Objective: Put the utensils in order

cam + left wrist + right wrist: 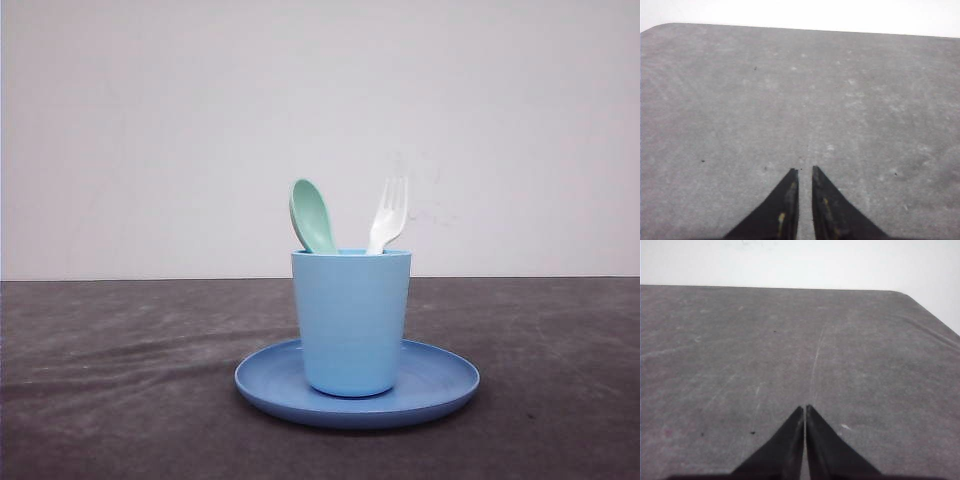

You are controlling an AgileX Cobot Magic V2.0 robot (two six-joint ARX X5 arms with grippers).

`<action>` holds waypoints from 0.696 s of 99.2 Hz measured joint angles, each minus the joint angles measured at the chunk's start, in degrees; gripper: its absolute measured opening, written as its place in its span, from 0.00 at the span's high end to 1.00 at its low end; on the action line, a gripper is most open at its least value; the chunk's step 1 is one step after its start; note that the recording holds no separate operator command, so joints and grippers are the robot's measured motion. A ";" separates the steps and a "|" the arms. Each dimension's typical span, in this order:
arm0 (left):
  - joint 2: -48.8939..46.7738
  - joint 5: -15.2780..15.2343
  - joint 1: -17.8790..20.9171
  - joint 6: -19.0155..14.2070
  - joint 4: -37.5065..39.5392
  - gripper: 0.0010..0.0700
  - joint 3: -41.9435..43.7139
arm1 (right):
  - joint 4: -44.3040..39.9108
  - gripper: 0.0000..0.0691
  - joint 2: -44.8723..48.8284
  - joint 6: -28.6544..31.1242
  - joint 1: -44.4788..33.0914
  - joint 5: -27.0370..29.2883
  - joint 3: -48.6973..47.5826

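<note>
On the dark grey table [100, 400], near the middle of the front view, a round blue plate [440, 385] lies flat with a light blue cup [350, 320] standing upright on its centre. Both utensils stand in the cup, handles down and hidden inside, working ends sticking up above the rim.

At the left side of the cup the pale mint-green spoon [312, 216] has its long axis nearly vertical, tipped slightly to the left, its bowl uppermost and leaning against the rim. At the right side the white plastic fork [388, 218] also runs nearly vertical, leaning a little to the right, tines pointing up. The two heads are apart, with a clear gap between them above the cup.

From the left wrist view, the left gripper [805, 170] hangs over bare table, its black fingers [787, 200] close with only a narrow slit between the tips and nothing held. From the right wrist view, the right gripper [805, 407] is likewise over bare table, its fingers [785, 445] pressed together at the tips and empty.
</note>
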 joint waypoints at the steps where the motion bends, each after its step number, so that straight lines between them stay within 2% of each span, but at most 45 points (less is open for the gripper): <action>1: 0.00 0.00 0.00 0.00 0.00 0.98 0.00 | -0.04 0.99 0.00 -0.09 0.00 -0.02 0.00; 69: 0.00 0.04 0.00 0.00 0.00 0.98 -0.02 | 0.22 0.99 0.00 -0.55 0.00 -0.04 0.04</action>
